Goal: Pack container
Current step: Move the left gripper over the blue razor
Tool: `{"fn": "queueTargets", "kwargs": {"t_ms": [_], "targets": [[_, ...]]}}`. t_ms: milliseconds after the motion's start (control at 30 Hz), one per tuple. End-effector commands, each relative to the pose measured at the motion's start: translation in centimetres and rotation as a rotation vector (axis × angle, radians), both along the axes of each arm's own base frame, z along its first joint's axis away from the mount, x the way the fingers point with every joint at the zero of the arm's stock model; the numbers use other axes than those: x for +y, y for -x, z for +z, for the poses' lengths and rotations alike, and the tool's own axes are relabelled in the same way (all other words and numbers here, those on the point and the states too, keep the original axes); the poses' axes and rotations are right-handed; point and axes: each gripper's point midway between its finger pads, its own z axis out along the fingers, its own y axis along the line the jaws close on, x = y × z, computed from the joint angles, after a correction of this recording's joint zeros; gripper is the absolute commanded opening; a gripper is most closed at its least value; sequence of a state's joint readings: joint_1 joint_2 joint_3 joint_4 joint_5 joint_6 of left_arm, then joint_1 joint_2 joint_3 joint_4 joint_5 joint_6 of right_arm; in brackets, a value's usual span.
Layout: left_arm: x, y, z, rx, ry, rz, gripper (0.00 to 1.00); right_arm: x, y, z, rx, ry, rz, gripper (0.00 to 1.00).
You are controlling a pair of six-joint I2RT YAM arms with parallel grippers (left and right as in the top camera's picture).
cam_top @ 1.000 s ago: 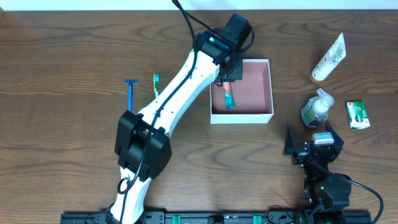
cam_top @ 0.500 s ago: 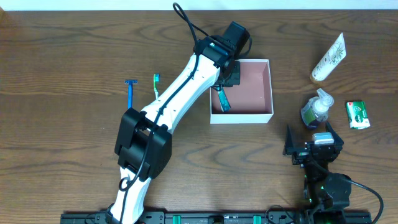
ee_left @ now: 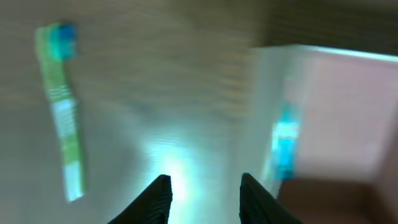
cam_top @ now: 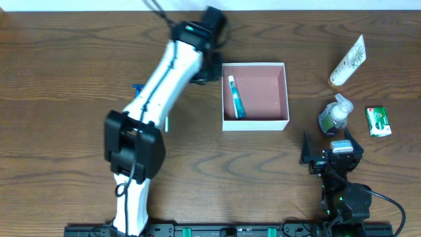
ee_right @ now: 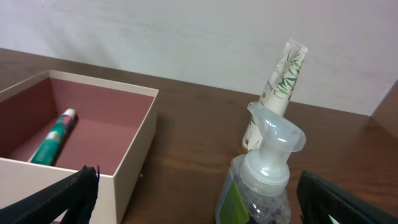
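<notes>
Container [cam_top: 255, 97] sits on table [cam_top: 59, 52], just right of left gripper [ee_left: 205, 186]. The gripper hangs outside the container's far-left corner, close to the wall; contact can't be confirmed. Left fingers [ee_left: 160, 198] are partly spread with bare wood between them, nothing pinched. Wrist view is blurred. Toothpaste tube [cam_top: 235, 97] lies flat inside the container along its left wall. Green toothbrush [ee_left: 64, 112] lies on the table, on the gripper's other side. Right gripper [cam_top: 330, 149] is near the front edge, right of the container and apart from it. Its jaws are spread wide and empty, with pump bottle [ee_right: 264, 171] just ahead.
</notes>
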State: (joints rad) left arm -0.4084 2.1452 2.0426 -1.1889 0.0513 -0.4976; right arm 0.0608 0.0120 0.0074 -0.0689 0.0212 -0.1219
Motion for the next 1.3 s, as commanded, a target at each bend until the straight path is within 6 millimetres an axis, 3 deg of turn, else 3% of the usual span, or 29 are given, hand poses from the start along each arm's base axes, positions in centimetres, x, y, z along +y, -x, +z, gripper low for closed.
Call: {"fn": "queueTargets", "kwargs": {"t_ms": [0, 267, 467, 600, 933, 1267], "targets": [[4.5, -0.5, 1.3, 0.003, -0.019, 0.082, 0.38, -0.2, 0.0, 0.0, -0.002, 0.014, -0.006, 0.99], [11.7, -0.2, -1.3, 0.090, -0.060, 0.151, 0.39, -0.2, 0.0, 0.0, -0.002, 0.014, -0.006, 0.99], [16.4, 2.8, -5.1, 0.232, -0.091, 0.121, 0.45, -0.2, 0.0, 0.0, -0.002, 0.014, -0.006, 0.99], [18.7, 4.2, -6.4, 0.285, -0.089, 0.152, 0.45, -0.2, 0.0, 0.0, -0.002, 0.014, -0.006, 0.99], [21.6, 2.8, -7.9, 0.217, -0.093, 0.005, 0.45, -0.2, 0.0, 0.0, -0.002, 0.014, -0.006, 0.99], [22.5, 3.8, -10.0, 0.265, -0.087, 0.002, 0.45, -0.2, 0.0, 0.0, -0.002, 0.014, -0.006, 0.99]]}}
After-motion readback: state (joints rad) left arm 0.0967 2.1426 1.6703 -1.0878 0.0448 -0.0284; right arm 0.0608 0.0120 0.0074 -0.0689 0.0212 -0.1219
